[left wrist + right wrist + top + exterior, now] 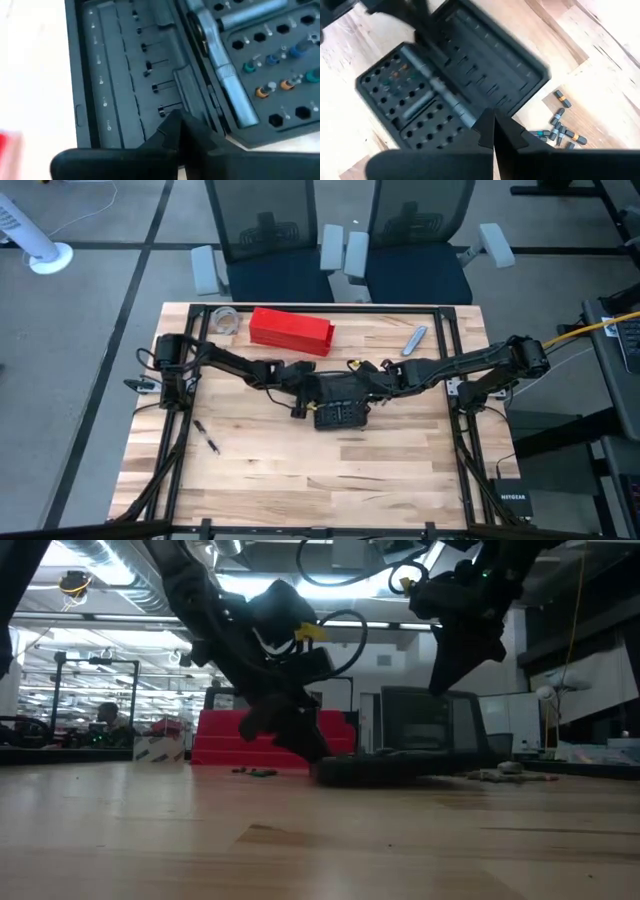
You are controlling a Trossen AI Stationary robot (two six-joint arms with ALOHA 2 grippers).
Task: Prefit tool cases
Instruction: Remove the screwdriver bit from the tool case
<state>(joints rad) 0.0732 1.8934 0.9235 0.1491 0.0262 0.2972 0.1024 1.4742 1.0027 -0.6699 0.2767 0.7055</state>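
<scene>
The black tool case [340,416] lies open at the table's middle. Its socket half [265,70] holds coloured bits and a silver driver [227,75]. Its ribbed lid half [490,65] is on the far side. My left gripper [301,408] is shut at the case's left end, its tips at the lid's inner face. My right gripper [372,390] is shut and points down over the lid's right part [492,117]. Loose bits [561,131] lie on the wood beside the lid. My left gripper has its shut fingertips [175,125] on the lid's inner face [162,107], close to the hinge. It comes slanting down from the table's left, and the case rests on the table. My right gripper's shut fingertips [492,125] stand over the lid's edge; whether they touch it I cannot tell.
A long red box [290,330] lies behind the case toward the far left, with a tape roll [225,320] beside it. A metal tool [415,340] lies at the far right and a pen [207,438] near the left. Bare wood spreads toward the near edge.
</scene>
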